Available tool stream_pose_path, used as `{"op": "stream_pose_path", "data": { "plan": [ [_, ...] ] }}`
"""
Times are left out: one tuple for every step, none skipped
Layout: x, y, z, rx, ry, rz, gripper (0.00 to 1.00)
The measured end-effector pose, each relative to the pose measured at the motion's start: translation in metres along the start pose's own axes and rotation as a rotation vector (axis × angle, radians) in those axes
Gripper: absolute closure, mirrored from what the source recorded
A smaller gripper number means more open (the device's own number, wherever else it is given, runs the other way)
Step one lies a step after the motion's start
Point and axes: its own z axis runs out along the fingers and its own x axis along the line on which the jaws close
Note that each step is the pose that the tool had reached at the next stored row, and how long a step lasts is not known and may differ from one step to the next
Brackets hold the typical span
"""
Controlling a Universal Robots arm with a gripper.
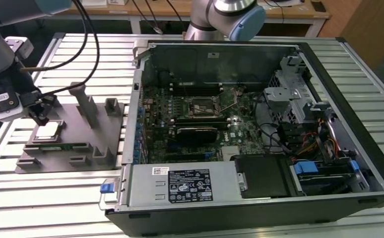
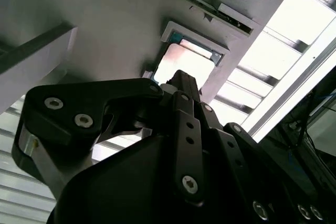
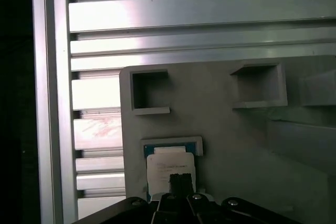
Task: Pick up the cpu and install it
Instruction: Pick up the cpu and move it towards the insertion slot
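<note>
The cpu (image 1: 48,130) is a small silver square lying flat in a raised pocket of the gray fixture plate (image 1: 66,159), at the exterior view's left. My gripper (image 1: 41,119) hangs right over it, fingers shut together and pointing down at its far edge. In both wrist views the dark fingertips (image 2: 178,80) (image 3: 180,179) cover part of the chip's shiny top (image 2: 185,62) (image 3: 164,163). Whether the tips touch the chip I cannot tell. The black-framed socket (image 1: 204,105) sits on the motherboard inside the open computer case.
The open computer case (image 1: 351,106) fills the exterior view's middle and right. Tall gray posts (image 1: 86,101) rise from the fixture beside my gripper, and a green memory stick (image 1: 56,146) lies on it. Another arm's base (image 1: 231,17) stands behind the case. The table is slatted aluminium (image 3: 199,24).
</note>
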Motion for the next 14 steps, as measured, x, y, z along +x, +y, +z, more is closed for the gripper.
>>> {"op": "stream_pose_path", "data": {
  "plan": [
    [0.0,-0.0003,0.0018,0.0001,0.0011,0.0,0.89],
    [0.0,-0.0007,0.0034,0.0003,0.002,0.0,0.89],
    [-0.0001,-0.0012,0.0051,0.0003,0.003,0.0,0.89],
    [-0.0001,-0.0018,0.0066,0.0005,0.0038,0.0,0.89],
    [-0.0001,-0.0023,0.008,0.0005,0.0043,0.0,0.89],
    [-0.0001,-0.0027,0.0092,0.0005,0.0046,0.0,0.89],
    [-0.0001,-0.0029,0.0103,0.0005,0.0047,0.0,0.89],
    [0.0,-0.0031,0.0111,0.0006,0.0049,0.0,0.89],
    [0.0002,-0.0033,0.0118,0.0006,0.0048,-0.001,0.89],
    [0.0006,-0.0035,0.0125,0.0006,0.0049,-0.003,0.89],
    [0.0013,-0.0037,0.0132,0.0005,0.0049,-0.005,0.89],
    [0.0021,-0.0039,0.0138,0.0005,0.005,-0.008,0.89],
    [0.003,-0.004,0.0145,0.0005,0.005,-0.01,0.89],
    [0.0037,-0.0042,0.0152,0.0005,0.0052,-0.013,0.89]
  ]
}}
